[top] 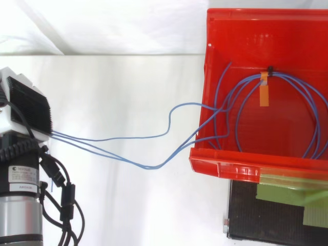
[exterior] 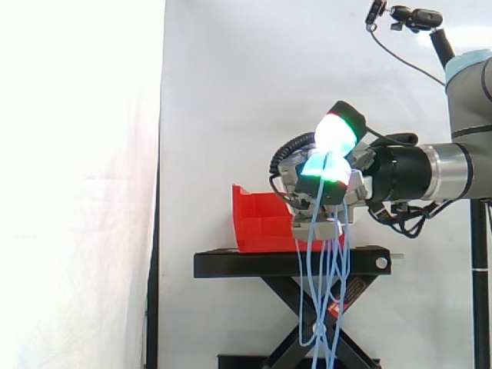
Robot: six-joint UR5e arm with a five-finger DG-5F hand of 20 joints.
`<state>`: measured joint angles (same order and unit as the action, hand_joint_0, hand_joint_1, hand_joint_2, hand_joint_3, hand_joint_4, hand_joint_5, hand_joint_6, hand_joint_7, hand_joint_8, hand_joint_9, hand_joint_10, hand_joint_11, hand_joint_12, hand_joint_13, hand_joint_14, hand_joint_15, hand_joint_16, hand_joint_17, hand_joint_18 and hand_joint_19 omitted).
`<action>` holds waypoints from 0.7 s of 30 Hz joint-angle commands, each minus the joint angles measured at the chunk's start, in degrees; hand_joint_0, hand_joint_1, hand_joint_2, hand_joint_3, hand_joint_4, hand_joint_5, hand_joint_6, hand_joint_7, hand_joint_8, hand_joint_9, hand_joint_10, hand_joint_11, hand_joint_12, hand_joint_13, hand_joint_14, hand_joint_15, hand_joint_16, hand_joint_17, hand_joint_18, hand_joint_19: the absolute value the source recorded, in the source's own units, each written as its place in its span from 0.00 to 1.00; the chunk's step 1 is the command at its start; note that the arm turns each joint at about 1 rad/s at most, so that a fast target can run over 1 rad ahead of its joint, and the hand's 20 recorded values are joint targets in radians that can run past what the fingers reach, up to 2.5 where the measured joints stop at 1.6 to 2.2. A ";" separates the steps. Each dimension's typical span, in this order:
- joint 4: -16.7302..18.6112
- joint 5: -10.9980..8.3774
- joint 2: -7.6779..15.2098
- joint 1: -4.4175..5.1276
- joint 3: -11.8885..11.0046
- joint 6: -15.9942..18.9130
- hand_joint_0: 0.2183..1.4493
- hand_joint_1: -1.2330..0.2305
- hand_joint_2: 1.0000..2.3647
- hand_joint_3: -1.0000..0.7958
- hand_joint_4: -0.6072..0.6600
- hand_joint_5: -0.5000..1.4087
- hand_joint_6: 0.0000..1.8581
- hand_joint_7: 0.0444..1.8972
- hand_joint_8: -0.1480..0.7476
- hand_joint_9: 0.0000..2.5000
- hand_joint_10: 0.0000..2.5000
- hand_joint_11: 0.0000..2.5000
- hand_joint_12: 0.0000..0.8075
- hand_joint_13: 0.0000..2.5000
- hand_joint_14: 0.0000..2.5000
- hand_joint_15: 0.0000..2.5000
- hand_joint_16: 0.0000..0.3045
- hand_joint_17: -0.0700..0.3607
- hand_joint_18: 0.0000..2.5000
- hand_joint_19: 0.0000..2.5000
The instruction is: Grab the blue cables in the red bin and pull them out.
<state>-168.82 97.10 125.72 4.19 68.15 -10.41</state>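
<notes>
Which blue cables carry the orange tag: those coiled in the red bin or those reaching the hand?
The coiled cables in the red bin: the orange tag hangs on them; stretched strands have none.

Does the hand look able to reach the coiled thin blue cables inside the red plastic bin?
Probably, once freed: the red bin is open-topped and the coil uncovered, but the hand is shut on strands of the blue cables, off to one side.

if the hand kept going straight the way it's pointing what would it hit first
Probably nothing nearby. The hand, shut on the blue cables, points left in the side view; from above the red bin sits off to its side, not ahead. Beyond looks free up to the white curtain, depth unclear.
</notes>
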 commanded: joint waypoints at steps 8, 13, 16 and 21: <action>-0.02 0.02 -0.03 0.02 -0.04 0.00 0.61 0.18 0.00 0.02 0.63 0.79 0.34 0.32 0.43 0.64 0.01 0.49 0.38 0.65 0.46 0.45 0.13 0.37 0.44 0.49; 0.07 -0.07 -0.03 0.02 0.05 0.00 0.62 0.18 0.00 0.01 0.63 0.79 0.34 0.32 0.43 0.64 0.01 0.49 0.37 0.65 0.46 0.44 0.13 0.37 0.44 0.49; -0.02 -0.07 0.06 0.02 -0.04 0.00 0.61 0.18 0.00 0.02 0.63 0.79 0.34 0.32 0.43 0.64 0.01 0.49 0.36 0.65 0.46 0.45 0.13 0.37 0.44 0.49; -0.02 0.02 -0.03 0.02 0.05 0.00 0.62 0.18 0.00 0.01 0.63 0.79 0.34 0.31 0.43 0.64 0.01 0.49 0.36 0.65 0.46 0.44 0.13 0.37 0.44 0.49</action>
<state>-168.82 97.07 125.72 4.20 68.13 -10.41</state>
